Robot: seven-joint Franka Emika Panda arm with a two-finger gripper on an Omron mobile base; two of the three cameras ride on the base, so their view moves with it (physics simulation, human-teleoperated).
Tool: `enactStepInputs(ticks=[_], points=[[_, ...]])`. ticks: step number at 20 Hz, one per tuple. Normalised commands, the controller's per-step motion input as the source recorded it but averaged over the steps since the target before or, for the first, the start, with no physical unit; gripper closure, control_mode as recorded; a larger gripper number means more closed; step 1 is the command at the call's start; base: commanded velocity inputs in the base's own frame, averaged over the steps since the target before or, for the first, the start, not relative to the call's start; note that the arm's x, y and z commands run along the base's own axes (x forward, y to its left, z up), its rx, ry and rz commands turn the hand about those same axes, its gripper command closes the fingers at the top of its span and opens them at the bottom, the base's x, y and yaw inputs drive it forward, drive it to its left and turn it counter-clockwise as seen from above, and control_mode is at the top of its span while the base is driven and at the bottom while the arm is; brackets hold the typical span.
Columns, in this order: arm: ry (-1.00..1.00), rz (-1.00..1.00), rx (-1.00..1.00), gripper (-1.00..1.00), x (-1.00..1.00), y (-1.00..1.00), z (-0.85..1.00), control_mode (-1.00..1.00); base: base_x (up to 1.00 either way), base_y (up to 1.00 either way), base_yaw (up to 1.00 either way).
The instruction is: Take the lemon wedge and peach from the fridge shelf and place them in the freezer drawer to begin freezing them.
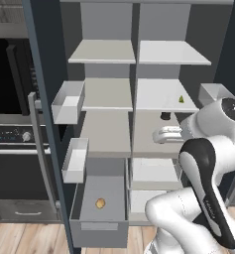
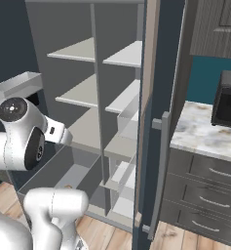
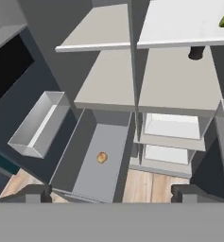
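The lemon wedge (image 1: 181, 99) (image 3: 223, 21) lies near the right front of the off-white fridge shelf (image 1: 158, 96) (image 3: 179, 23). The peach (image 1: 100, 203) (image 3: 101, 157) rests on the floor of the pulled-out grey freezer drawer (image 1: 99, 233) (image 3: 85, 182), at the fridge's lower left. My gripper (image 3: 111, 194) is open, its two dark fingertips (image 3: 38, 191) spread wide with nothing between them. It hangs in front of the fridge, above the drawer and higher than the wedge's shelf, looking down at the peach. My white hand (image 1: 164, 134) shows in front of the right column of shelves.
A small black blob (image 1: 165, 115) (image 3: 196, 53) sits on the shelf below the wedge. White door bins (image 1: 69, 101) (image 1: 75, 158) (image 3: 38, 125) hang on the open left door. An oven (image 1: 10, 74) stands to the left, and a marble counter (image 2: 204, 132) to the right.
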Motion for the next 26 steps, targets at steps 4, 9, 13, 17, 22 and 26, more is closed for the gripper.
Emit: enactStepInputs(ticks=[4, 9, 13, 17, 22, 26], points=[[0.00, -0.05, 0.00, -1.00, 0.01, 0.00, 0.00, -1.00, 0.00, 0.00, 0.00], [0.00, 0.00, 0.00, -1.00, 0.00, 0.00, 0.00, 1.00, 0.00, -0.09, -0.32], [0.00, 0.00, 0.00, -1.00, 0.00, 0.00, 0.00, 1.00, -0.06, -0.46, -0.33], [0.00, 0.00, 0.00, -1.00, 0.00, 0.00, 0.00, 1.00, 0.07, -0.25, -0.19], [0.00, 0.00, 0.00, -1.00, 0.00, 0.00, 0.00, 1.00, 0.13, -0.39, -0.16], [0.00, 0.00, 0.00, -1.00, 0.00, 0.00, 0.00, 1.00, -0.04, -0.68, -0.18]])
